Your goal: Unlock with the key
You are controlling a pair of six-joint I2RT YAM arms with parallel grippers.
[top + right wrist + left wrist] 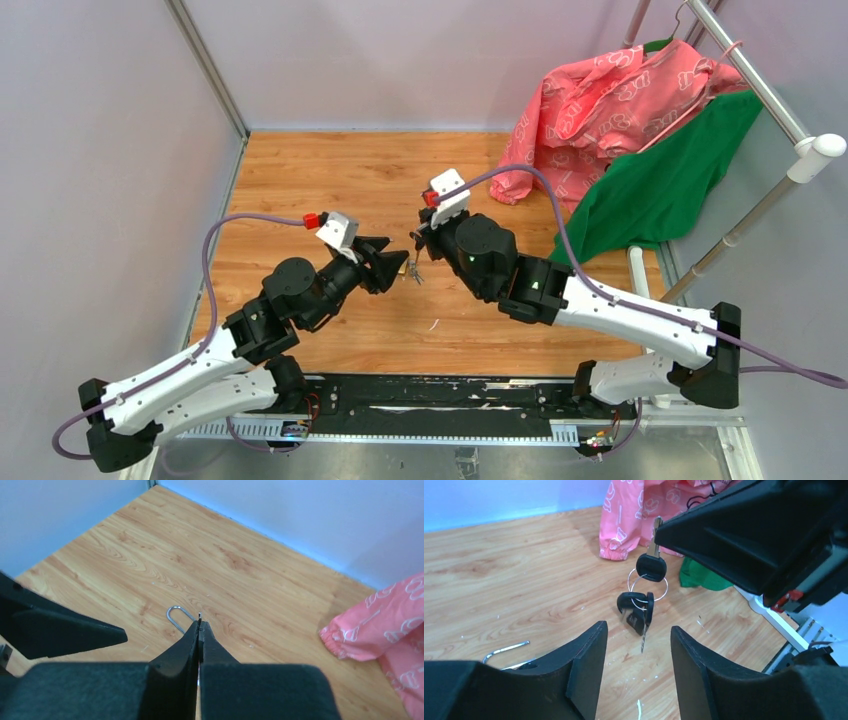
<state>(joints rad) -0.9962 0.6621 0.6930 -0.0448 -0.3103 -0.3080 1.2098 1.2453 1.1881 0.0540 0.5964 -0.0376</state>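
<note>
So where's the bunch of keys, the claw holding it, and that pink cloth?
bunch of keys (pixel 651 567), left wrist view, black head of the top key.
right gripper (pixel 199 624), right wrist view, between its closed fingertips.
pink garment (pixel 610 90), top external view, middle of the fabric.

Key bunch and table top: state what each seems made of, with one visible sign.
Key bunch: heads look like matt black plastic; ring and blades like bright metal, thin and glinting. Table top: wood or wood-look laminate, shown by tan grain lines; smooth, faint sheen. Which, I cannot tell.
</note>
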